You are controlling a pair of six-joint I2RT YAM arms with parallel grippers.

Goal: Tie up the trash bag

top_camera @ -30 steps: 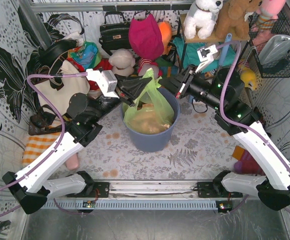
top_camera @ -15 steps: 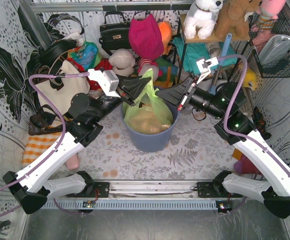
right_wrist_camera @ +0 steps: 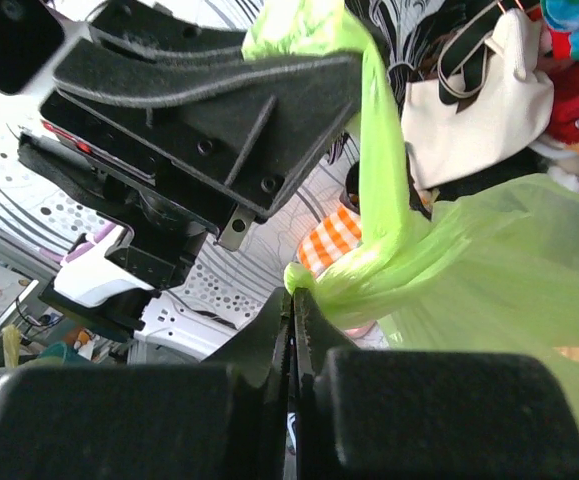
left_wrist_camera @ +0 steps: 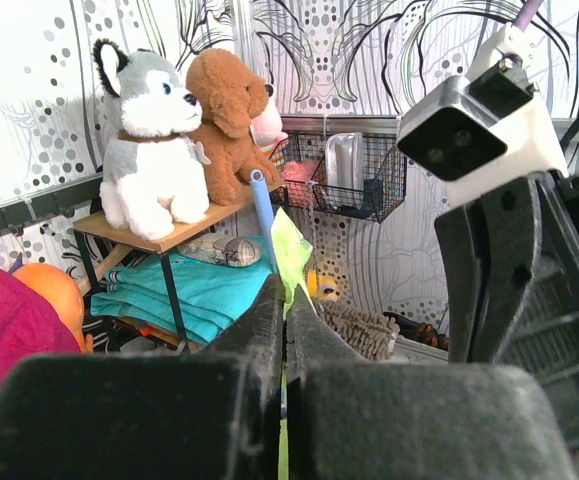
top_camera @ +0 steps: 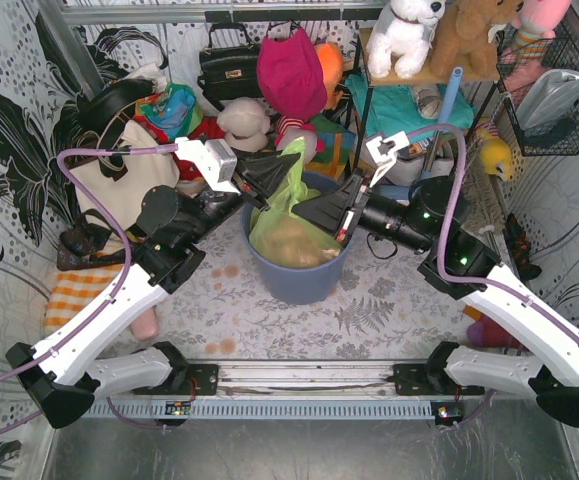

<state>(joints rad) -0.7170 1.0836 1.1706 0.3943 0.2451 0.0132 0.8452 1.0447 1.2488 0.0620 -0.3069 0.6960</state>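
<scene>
The light-green trash bag point(top_camera: 287, 232) sits in a round blue-grey bin point(top_camera: 299, 282), with tan paper showing through it. Above the bin's left rim, my left gripper point(top_camera: 289, 170) is shut on a raised strip of the bag's top; the left wrist view shows that green strip point(left_wrist_camera: 291, 248) pinched between my left gripper's point(left_wrist_camera: 287, 300) fingers. My right gripper point(top_camera: 306, 212) reaches over the bin from the right and is shut on a bunched part of the bag point(right_wrist_camera: 389, 265). In the right wrist view my right gripper point(right_wrist_camera: 291, 300) sits just below the left gripper point(right_wrist_camera: 219, 110).
A cream tote bag point(top_camera: 119, 185) and an orange checked cloth point(top_camera: 74, 290) lie to the left. Behind the bin are a black handbag point(top_camera: 227, 65), plush toys point(top_camera: 404, 35) on a small shelf, and a wire basket point(top_camera: 554, 90) at the right wall.
My right arm has moved a little towards the front of the bin, carrying its bunch of the bag along. The left gripper has stayed where it was.
</scene>
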